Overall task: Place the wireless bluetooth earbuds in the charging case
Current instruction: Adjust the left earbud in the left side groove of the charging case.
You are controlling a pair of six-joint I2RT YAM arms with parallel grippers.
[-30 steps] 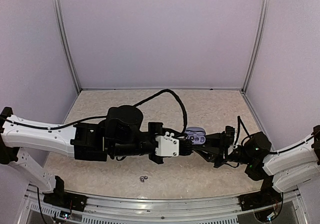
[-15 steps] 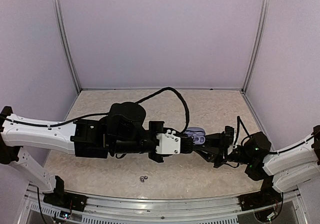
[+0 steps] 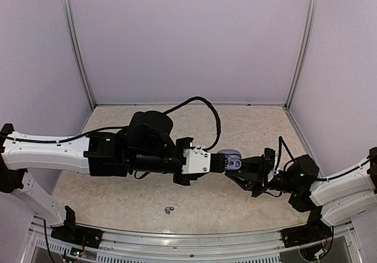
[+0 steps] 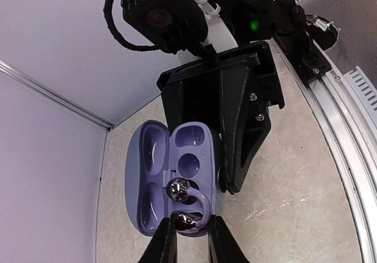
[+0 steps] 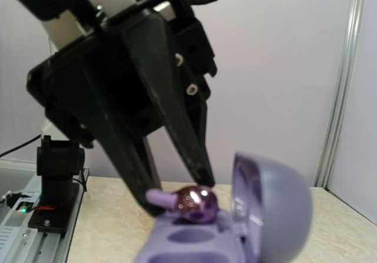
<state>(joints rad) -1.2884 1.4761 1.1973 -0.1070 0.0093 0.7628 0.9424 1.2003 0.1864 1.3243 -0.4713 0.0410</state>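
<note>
A purple charging case [image 4: 154, 175] lies open, its lid [image 5: 272, 199] swung back. It sits in my right gripper [image 3: 244, 169], whose black finger [image 4: 242, 148] presses its side. A dark purple earbud [image 4: 178, 189] with a curved band rests over the case's near sockets. Its shiny lower end [image 4: 186, 222] is at the tips of my left gripper [image 4: 189, 235], which is closing on it. In the right wrist view the earbud [image 5: 192, 204] sits on top of the case [image 5: 194, 245] under the left fingers [image 5: 179, 139]. My right gripper's own fingertips are hidden there.
A small dark earbud [image 3: 169, 209] lies loose on the beige table [image 3: 118, 201] near the front rail [image 3: 194, 248]. A black cable [image 3: 203, 107] loops over the left arm. Pale walls close in the back and both sides.
My left gripper has turned slightly in place, and its jaws have narrowed around the earbud. The right arm and the case have stayed put.
</note>
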